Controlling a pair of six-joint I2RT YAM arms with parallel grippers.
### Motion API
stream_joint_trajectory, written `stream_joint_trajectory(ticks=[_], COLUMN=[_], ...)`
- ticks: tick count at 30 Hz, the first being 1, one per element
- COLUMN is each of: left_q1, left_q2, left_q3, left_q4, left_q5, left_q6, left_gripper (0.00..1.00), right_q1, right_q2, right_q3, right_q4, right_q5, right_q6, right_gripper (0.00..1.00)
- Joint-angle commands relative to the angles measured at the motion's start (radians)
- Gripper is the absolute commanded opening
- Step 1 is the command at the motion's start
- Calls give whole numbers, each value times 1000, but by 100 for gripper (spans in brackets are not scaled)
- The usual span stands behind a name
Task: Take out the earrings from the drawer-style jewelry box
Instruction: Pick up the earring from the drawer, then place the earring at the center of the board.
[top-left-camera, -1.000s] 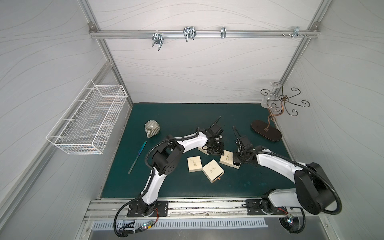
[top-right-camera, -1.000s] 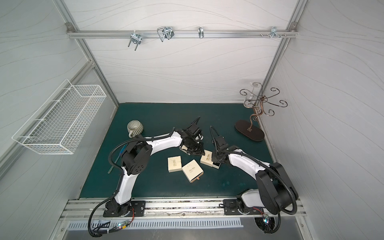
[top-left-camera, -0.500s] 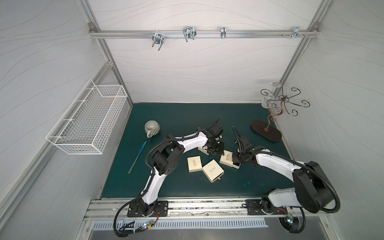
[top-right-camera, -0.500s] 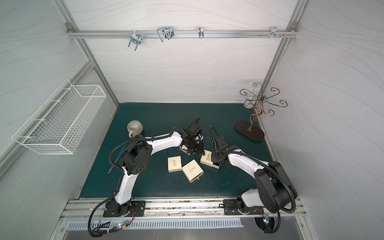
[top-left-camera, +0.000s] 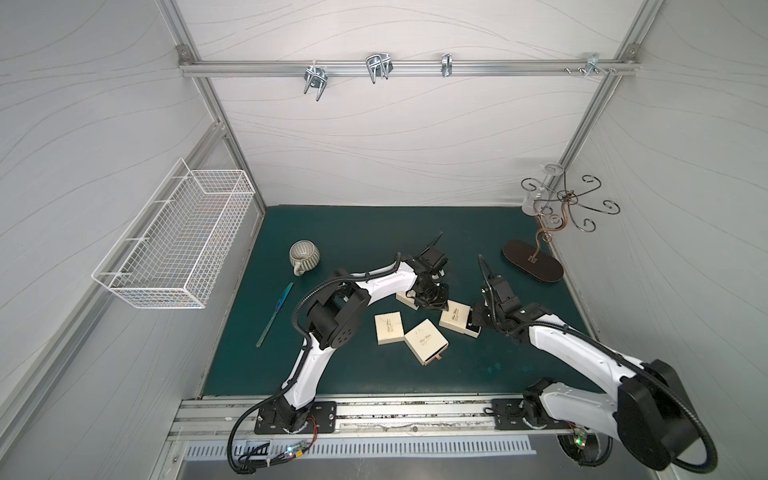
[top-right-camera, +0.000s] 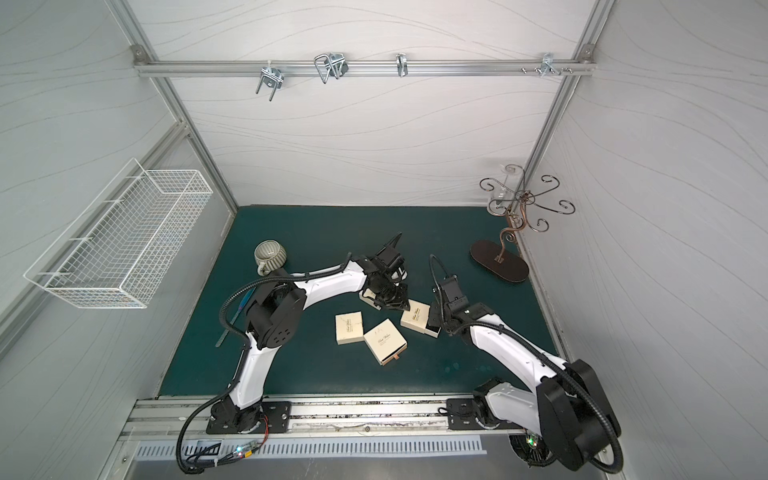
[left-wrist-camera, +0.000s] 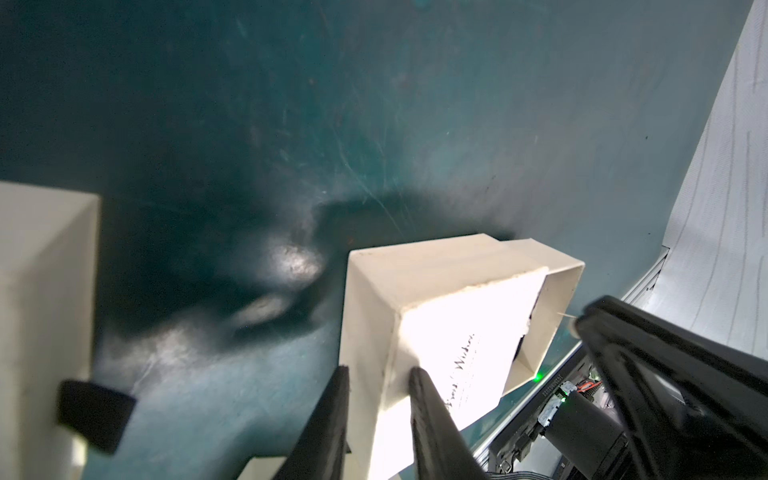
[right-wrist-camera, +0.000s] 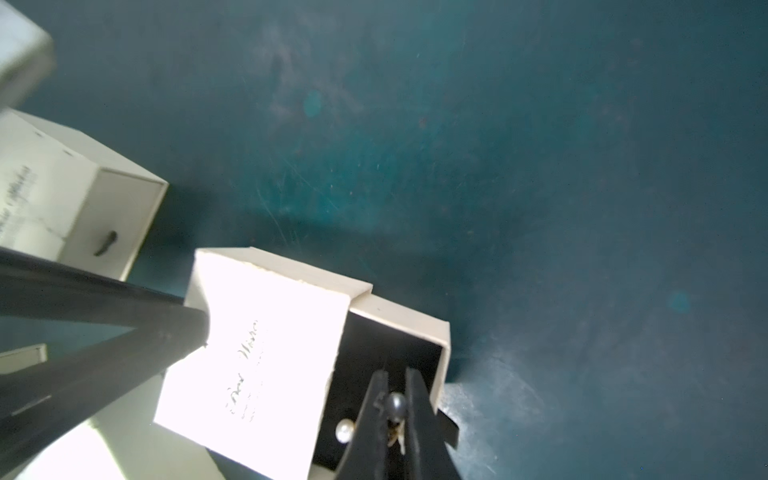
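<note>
Top views: high at the front, looking steeply down over the whole mat (top-left-camera: 374, 232). Wrist cams: close in, both on the open jewelry box (left-wrist-camera: 436, 270).

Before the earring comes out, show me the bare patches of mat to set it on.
Bare mat runs along the back wall between the mug and the stand base. Another open strip lies between the cream boxes and the front rail. Crowded: the centre, where the left gripper and right gripper meet at the open box.

Left arm (top-left-camera: 376, 286) and right arm (top-left-camera: 573, 343) reach toward frame centre; left gripper (left-wrist-camera: 379, 374) and right gripper (right-wrist-camera: 395, 380) both pinched narrow.
</note>
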Motion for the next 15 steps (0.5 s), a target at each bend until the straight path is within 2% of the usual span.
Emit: stream_joint_trajectory(ticks=[1,4,7,15], left_q1=[5,5,5,5], left_q2=[89,84,82,86], left_q3=[-24,-26,-28,-11], left_q4=[-96,-95,-89,-95], left_q5=[-113,-115,-112,-110], left_q6=[15,18,20,31], left_gripper=[28,27,27,27], right_q1=[-19,-80,-163,-232], right_q2=[-59,-80,-67,13], right_q3=[-19,-37,-61,-52], right_q4=[-49,-93,-101,-79], right_q5=[91,124,75,6], right_q6=[48,94,126,128], right_gripper=[7,8,8,11])
